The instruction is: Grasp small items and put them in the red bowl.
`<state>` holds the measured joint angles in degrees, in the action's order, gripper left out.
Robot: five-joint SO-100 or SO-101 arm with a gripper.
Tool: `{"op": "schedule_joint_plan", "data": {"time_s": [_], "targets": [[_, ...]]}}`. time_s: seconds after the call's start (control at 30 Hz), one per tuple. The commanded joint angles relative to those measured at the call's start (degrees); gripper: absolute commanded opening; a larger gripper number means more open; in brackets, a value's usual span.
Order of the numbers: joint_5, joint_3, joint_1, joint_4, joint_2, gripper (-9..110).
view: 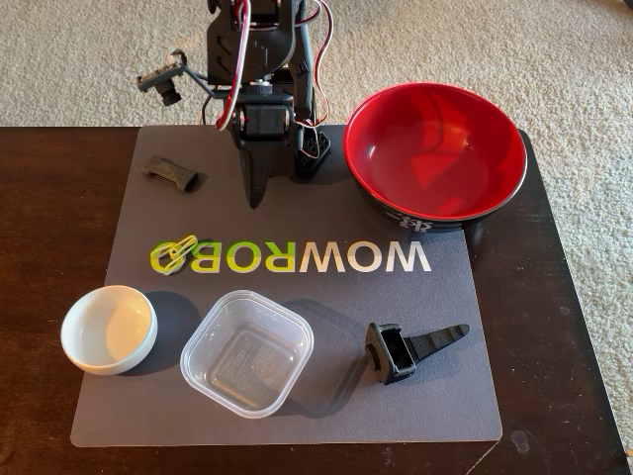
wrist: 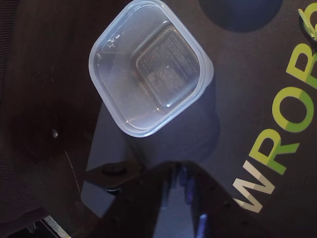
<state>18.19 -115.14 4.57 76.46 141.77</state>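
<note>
Nearest the fixed camera, a clear square plastic tub point(view: 247, 352) sits empty and upright on the front part of a grey mat point(view: 465, 396), which lies on a dark wooden table point(view: 49, 198). Just left of the tub stands a small white round dish point(view: 109, 330), also empty, overlapping the mat's left edge. To the right of the tub, apart from it, lies a black plastic clip piece point(view: 406, 348) with a thin tail pointing right. Across the mat's middle runs the lettering "WOWROBO" point(view: 297, 257), upside down in this view, and yellow-green paper clips point(view: 173, 252) lie on its left end. A second black clip piece point(view: 170, 172) rests near the mat's back left corner.

At the back right stands the red bowl point(view: 435, 153), glossy red inside, black outside with white marks, and it is empty. Left of it rises the black robot arm point(view: 259, 59), its gripper point(view: 256, 196) pointing down at the mat between the back clip piece and the bowl, with nothing between its fingers. The jaws look close together with only a narrow gap, holding nothing.

From the wrist camera, the tub point(wrist: 148, 69) shows in the upper middle, well clear of the gripper point(wrist: 181, 198) at the bottom edge, and part of the lettering point(wrist: 277, 148) runs along the right side.
</note>
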Motion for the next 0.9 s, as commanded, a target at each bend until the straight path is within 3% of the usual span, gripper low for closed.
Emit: {"op": "schedule_joint_plan", "data": {"time_s": [0.0,0.87], "targets": [[1.23,-3.69,-0.18,-1.05,2.99,0],[3.87,-3.87,-1.49,-0.53,4.92,0]]}}
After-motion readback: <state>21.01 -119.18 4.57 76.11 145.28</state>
